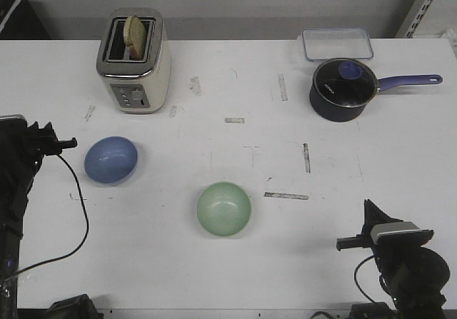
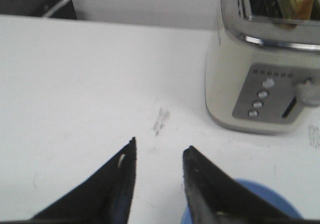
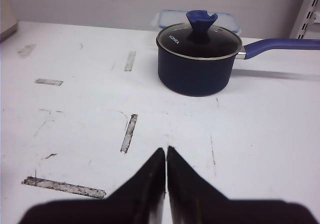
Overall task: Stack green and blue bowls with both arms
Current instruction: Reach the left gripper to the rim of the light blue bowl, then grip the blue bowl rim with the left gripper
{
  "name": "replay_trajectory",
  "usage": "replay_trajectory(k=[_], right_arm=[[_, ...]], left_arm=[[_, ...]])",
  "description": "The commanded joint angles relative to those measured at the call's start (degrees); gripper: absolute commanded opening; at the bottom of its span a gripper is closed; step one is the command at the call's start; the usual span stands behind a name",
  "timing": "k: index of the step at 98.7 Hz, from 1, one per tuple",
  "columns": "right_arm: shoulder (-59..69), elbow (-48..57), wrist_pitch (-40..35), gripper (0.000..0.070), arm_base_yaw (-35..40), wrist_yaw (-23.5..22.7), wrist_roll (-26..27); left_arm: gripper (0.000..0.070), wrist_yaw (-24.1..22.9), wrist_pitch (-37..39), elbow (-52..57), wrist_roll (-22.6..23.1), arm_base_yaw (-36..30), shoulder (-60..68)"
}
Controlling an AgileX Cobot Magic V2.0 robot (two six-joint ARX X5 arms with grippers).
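Clearly nothing is stacked yet: the blue bowl (image 1: 111, 159) and the green bowl (image 1: 223, 208) sit apart on the table (image 1: 214, 276), each resting on its own, rim up. The blue one lies toward the left, in front of the toaster (image 1: 133, 61); the green one sits nearer the middle and closer to the robot.

The left gripper (image 2: 159, 171) has its jaws parted, with bare table between the tips and the blue bowl's rim (image 2: 260, 199) showing just beside one finger, so it seems poised near that bowl without touching it. The right gripper (image 3: 166, 156) has its fingers pressed together with nothing between them; it hangs over bare table to the green bowl's right, facing the saucepan (image 3: 199, 58), and is well apart from either bowl.

By my reading, the whole job remains: one arm must take a bowl, the other perhaps steady or bring its mate, and one bowl must be set inside the other. The left arm looks closest to beginning.
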Motion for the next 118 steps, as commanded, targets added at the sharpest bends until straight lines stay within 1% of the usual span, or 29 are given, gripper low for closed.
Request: replay_trajectory(k=[1,17,23,29,34,53,70,78,82,86,90,101,107,114,118], right_arm=[[0.3,0.1,0.6,0.0,0.4,0.0,-0.3],[0.3,0.1,0.6,0.0,0.8,0.0,-0.3],[0.3,0.1,0.6,0.0,0.8,0.0,-0.3],[0.3,0.1,0.6,0.0,0.8,0.0,-0.3],[0.3,0.1,0.6,0.0,0.8,0.0,-0.3],[0.3,0.1,0.5,0.0,0.8,0.0,-0.3],[0.3,0.0,0.5,0.0,0.8,0.0,-0.3],[0.3,-0.1,0.5,0.0,0.8,0.0,-0.3],[0.3,-0.2,0.5,0.0,0.8,0.0,-0.3],[0.3,-0.2,0.5,0.0,0.8,0.0,-0.3],[0.3,-0.2,0.5,0.0,0.8,0.0,-0.3],[0.3,-0.2,0.5,0.0,0.8,0.0,-0.3],[0.3,-0.2,0.5,0.0,0.8,0.0,-0.3],[0.3,-0.2,0.5,0.0,0.8,0.0,-0.3],[0.3,-0.2,0.5,0.0,0.8,0.0,-0.3]], left_arm=[[0.0328,1.2,-2.7,0.8,-1.3,0.3,2.4],[0.0437,2.1,-9.9,0.8,-1.4,0.3,8.6],[0.05,3.1,-11.9,0.8,-1.6,0.3,10.8],[0.0575,4.0,-13.3,0.8,-3.4,0.3,13.1],[0.0618,4.8,-13.7,0.8,-4.4,0.4,15.1],[0.0621,6.4,-12.9,0.8,-4.6,0.3,21.6],[0.0609,9.0,-11.3,0.8,-7.7,0.0,26.0],[0.0604,9.1,-11.4,0.8,-8.8,0.0,27.1],[0.0582,9.1,-11.5,0.8,-8.9,0.0,27.3],[0.0524,9.1,-11.6,0.8,-8.9,0.0,27.5],[0.045,9.1,-11.6,0.8,-8.9,0.0,27.5],[0.0219,9.1,-11.7,0.8,-8.9,0.0,27.5],[0.0117,9.1,-11.7,0.8,-8.9,0.0,27.5],[0.0039,9.1,-11.6,0.8,-8.9,0.0,27.4],[0.0027,9.1,-11.5,0.8,-8.9,0.0,27.4]])
